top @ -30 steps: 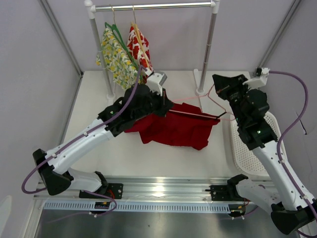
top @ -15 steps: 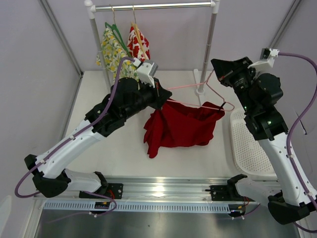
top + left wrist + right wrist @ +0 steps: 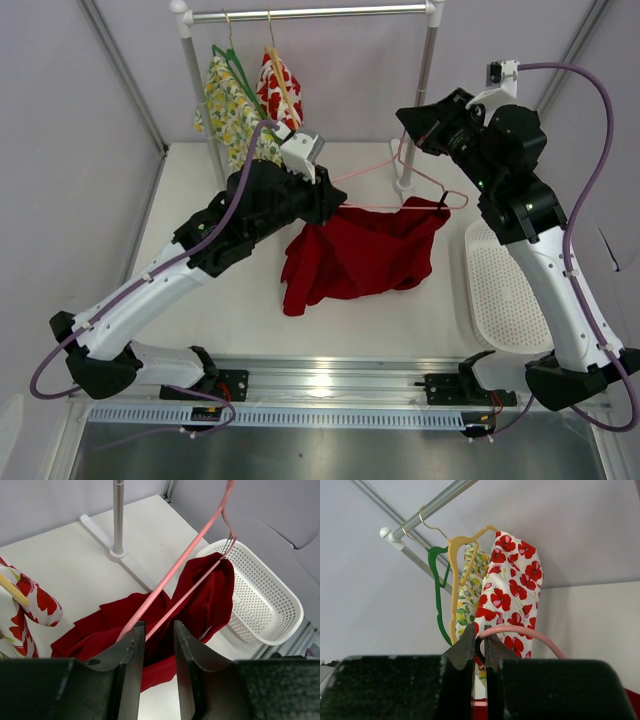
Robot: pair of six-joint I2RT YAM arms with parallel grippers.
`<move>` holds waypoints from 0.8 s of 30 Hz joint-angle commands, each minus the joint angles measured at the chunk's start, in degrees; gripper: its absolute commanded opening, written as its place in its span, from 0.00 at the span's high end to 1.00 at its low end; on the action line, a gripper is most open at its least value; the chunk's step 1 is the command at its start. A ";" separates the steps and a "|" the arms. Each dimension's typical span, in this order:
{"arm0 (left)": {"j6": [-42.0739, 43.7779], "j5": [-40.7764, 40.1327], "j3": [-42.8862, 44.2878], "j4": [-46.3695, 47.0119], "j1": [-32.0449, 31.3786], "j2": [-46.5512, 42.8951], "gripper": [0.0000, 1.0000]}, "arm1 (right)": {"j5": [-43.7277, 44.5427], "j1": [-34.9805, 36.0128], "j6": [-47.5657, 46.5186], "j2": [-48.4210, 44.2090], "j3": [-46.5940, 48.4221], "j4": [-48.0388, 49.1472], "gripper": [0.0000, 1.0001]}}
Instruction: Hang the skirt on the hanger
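Near edge: a silver aluminium track (image 3: 330, 385) carries both arm bases. It lies well nearer than the silver metal clothes rail (image 3: 310, 13), which stands at the far side of the white counter (image 3: 200, 290).
Left arm: it reaches toward the rail's middle. The left fingers (image 3: 142, 630) are drawn close around the left corner of the thin pale pink wire hanger (image 3: 173, 570), grasping it with a narrow gap between them. The corner itself is hidden behind their tips.
Skirt: the plain deep-red cloth skirt (image 3: 365, 250) hangs from the hanger's lower bar, below and in front of the rail, nearer than the foot of its right post. One corner is bunched at the hanger's right corner. From above, the left arm hides only its upper left corner. Whether its hem touches the counter cannot be told.
Basket: a white perforated plastic basket (image 3: 510, 300) lies right of the rail's right post, partly covered by the right arm.
Right arm: the right fingers (image 3: 470, 647) are clenched on the hanger's curved hook, just in front of the right post and below the rail. From above, the wrist hides their tips.
Rail's left end: a green hanger (image 3: 438, 600) and a tan hanger (image 3: 453, 595) hook over it. The tan one bears a white garment with red poppies (image 3: 515, 580). The yellow-green floral garment (image 3: 232, 115) is mostly hidden behind it in the right wrist view. The left wrist view cuts the poppy garment off at its left edge.
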 commanded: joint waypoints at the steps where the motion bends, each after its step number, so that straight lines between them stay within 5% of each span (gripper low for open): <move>1: 3.64 2.63 -0.43 3.72 -0.35 -2.24 0.65 | -7.30 1.62 1.85 0.02 3.43 2.41 1.00; 24: 11.20 12.30 1.33 6.18 -0.35 -8.21 0.42 | -15.64 -0.23 2.37 2.66 5.63 5.66 1.00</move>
